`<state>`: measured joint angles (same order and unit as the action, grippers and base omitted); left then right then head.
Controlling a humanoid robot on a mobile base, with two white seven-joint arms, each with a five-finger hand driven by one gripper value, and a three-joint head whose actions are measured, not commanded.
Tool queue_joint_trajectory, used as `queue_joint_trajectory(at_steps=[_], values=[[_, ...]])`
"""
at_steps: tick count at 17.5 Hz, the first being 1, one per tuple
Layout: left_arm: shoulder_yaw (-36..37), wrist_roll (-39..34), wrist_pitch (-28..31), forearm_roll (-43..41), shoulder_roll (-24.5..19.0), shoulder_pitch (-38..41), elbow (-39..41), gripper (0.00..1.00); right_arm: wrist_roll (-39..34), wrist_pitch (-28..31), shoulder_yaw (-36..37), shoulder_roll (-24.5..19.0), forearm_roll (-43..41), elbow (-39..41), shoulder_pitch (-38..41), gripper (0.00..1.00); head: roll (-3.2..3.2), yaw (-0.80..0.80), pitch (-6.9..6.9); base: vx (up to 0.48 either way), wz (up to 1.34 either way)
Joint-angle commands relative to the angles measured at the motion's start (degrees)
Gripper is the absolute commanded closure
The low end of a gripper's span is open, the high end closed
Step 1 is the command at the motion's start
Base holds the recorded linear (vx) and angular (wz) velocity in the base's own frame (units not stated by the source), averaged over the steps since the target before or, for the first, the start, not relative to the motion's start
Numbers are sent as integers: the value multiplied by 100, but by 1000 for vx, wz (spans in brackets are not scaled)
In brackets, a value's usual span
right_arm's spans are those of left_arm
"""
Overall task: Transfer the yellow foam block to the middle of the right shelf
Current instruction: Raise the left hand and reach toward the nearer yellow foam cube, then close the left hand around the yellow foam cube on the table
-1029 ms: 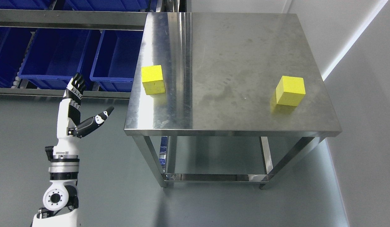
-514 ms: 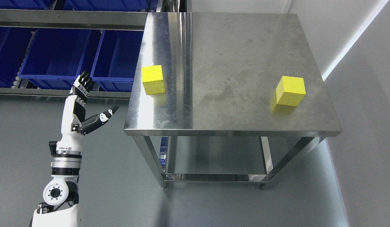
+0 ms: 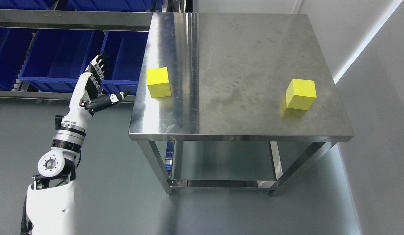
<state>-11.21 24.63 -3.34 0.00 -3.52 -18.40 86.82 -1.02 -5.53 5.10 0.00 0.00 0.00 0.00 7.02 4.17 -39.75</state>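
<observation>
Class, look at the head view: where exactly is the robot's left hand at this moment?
The left hand is at the picture's left, raised and open beside the steel table's left edge, just short of the nearer yellow block and in front of the blue bins.

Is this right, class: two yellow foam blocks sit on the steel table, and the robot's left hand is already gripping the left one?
Not quite. The head view shows the left hand open beside the steel table, apart from the left block. The right block also sits untouched.

You see the left arm [image 3: 63, 143] in glossy white shells with black joints, a banded silver wrist ring and a round bolted elbow disc; its left hand [image 3: 94, 86] has black-and-white segmented fingers.
</observation>
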Motion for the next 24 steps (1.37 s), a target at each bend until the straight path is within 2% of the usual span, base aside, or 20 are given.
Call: queue_joint_trajectory(at_steps=[1,7,15,20,22,24], values=[[690,199,167,-175,-474,-339,-427,2,-3,0,0,100,-9,100,-9,0,0,0,0,0,0],[1051,375,167,-623,-430,-813,-1332,2,-3,0,0,100,0,100,-9,0,0,0,0,0,0],[1464,506,158,-659,-246,-1297,-2370,2,-3,0,0,100,-9,100,-9,0,0,0,0,-3,-20],[1438,604,150,-720,-202,-1315,-2661,2,-3,0,0,100,0,100,-9,0,0,0,0,-32,-162],[1402,613,124,-738,-237,-1306,-2670,8,-3,0,0,100,-9,100,-9,0,0,0,0,-12,9],[1306,622,71,-721,-246,-1245,-2679,20,-3,-9,0,100,0,100,-9,0,0,0,-4,4,55]])
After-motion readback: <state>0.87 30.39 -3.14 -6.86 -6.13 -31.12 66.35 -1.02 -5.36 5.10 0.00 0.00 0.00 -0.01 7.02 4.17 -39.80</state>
